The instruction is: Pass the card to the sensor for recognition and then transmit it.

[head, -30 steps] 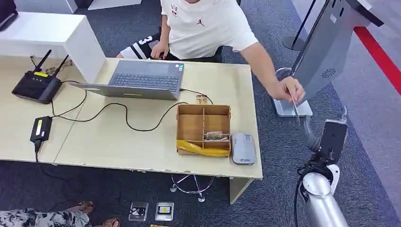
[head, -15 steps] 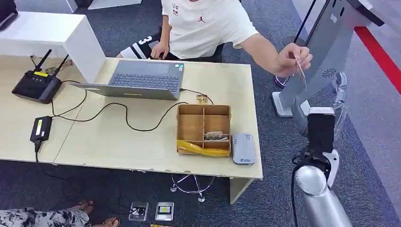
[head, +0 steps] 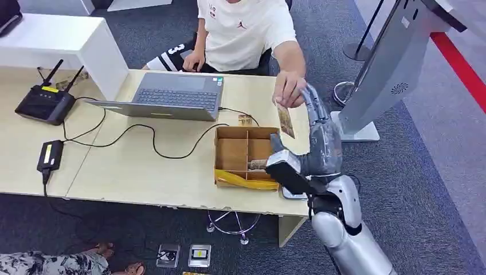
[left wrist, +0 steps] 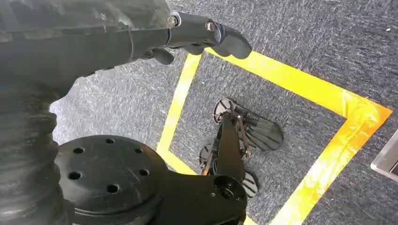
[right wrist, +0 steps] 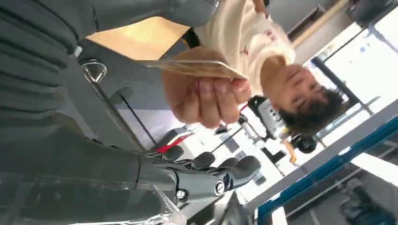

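Now card hangs long-axis downward, beside right robot hand.

1. It was an office: a pale wooden bench stood on grey carpet.
2. An open laptop, a router and trailing cables lay on it.
3. A grey kiosk stood beside it.

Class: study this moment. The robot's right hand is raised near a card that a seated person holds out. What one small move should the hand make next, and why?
Probably close the right hand on the card. The person's hand pinches the card's top edge and dangles it beside the robot's fingers, which are apart and hold nothing. In the right wrist view the card lies within the open hand's span, so taking hold seems the next step.
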### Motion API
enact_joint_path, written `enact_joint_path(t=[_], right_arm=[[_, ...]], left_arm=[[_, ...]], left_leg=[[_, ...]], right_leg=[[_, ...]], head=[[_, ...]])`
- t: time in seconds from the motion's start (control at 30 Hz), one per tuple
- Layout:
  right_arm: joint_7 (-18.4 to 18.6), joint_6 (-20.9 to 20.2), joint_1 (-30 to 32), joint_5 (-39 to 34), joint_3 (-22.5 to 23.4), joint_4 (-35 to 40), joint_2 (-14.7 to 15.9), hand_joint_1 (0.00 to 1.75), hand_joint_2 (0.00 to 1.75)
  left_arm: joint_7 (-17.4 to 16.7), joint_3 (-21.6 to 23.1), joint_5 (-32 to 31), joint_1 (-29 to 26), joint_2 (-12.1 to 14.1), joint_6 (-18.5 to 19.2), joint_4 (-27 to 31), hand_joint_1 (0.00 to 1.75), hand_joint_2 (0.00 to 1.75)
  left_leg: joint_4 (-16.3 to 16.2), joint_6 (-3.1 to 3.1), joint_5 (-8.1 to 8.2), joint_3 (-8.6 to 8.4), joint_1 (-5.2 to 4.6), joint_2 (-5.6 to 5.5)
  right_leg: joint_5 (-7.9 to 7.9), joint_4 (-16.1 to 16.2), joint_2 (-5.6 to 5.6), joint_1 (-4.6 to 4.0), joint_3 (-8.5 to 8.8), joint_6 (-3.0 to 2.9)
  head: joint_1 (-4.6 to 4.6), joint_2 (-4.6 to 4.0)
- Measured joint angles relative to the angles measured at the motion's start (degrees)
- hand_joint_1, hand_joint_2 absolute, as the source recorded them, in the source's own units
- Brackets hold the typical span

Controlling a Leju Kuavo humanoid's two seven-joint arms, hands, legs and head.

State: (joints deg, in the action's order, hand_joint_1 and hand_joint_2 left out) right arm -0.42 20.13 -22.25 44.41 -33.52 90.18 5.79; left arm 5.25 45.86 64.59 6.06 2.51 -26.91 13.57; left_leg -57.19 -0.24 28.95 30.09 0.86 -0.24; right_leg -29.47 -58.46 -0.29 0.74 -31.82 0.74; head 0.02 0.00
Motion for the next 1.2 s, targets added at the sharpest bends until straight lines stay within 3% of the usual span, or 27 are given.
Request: enact_joint_path(t=[0.27,0.4,1.2], right_arm=[[2.2,-6.5,-1.8,10.1,-9.2,-2.9,-2.8,0.00,1.75],[3.8,-7.7,-2.1,13.4,-12.3,-4.3,-3.4,0.00,1.75],[6.3,-7.3,-3.6,17.1,-17.0,-7.4,-4.3,0.00,1.75]], left_arm=[[-0.1,1.0,-0.5,0.2,0.2,0.1,-0.1,0.00,1.75],[-0.5,1.8,-1.0,0.2,0.4,0.5,-0.1,0.00,1.75],[-1.1,3.0,-0.8,0.2,0.7,-0.3,-0.2,0.00,1.75]], left_leg=[[0.0,0.00,0.00,0.02,0.00,0.01],[0.0,0.00,0.00,0.01,0.00,0.01],[0.0,-0.01,0.00,0.01,-0.01,0.02]], right_leg=[[0.00,0.0,0.01,0.00,-0.03,0.00],[0.00,0.0,0.01,0.00,-0.04,0.00],[0.00,0.0,0.06,0.00,-0.06,0.00]], head=[[0.00,0.00],[0.02,-0.02],[0.00,-0.02]])
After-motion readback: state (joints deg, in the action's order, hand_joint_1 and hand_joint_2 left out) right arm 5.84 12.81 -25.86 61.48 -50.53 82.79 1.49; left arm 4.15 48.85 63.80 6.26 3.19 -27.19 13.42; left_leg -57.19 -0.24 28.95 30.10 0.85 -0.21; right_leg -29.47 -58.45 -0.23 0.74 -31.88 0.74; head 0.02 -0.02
